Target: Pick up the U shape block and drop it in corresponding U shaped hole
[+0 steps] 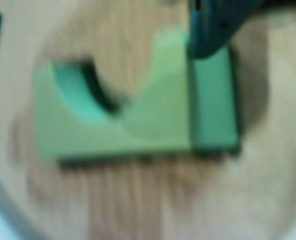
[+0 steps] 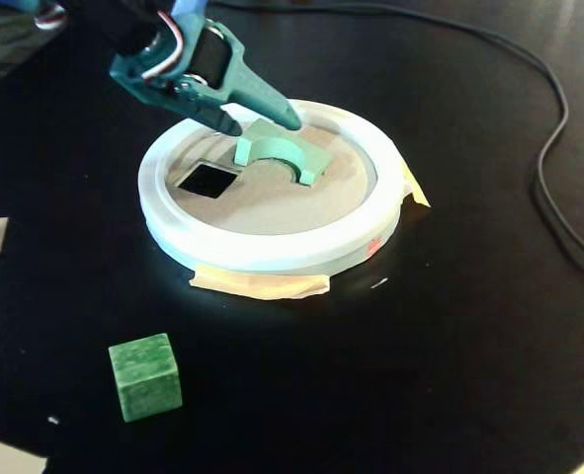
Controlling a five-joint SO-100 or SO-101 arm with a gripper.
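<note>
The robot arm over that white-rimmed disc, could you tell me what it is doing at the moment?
The gripper is at the pale mint-green arch block, which sits on the tan disc, seemingly partly sunk into its hole. The square cutout is empty. A darker green cube sits apart on the black table.

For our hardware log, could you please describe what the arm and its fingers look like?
The gripper is teal plastic with two long tapering fingers. A black servo with red and white wires sits behind them, and blue parts show higher up the arm.
</note>
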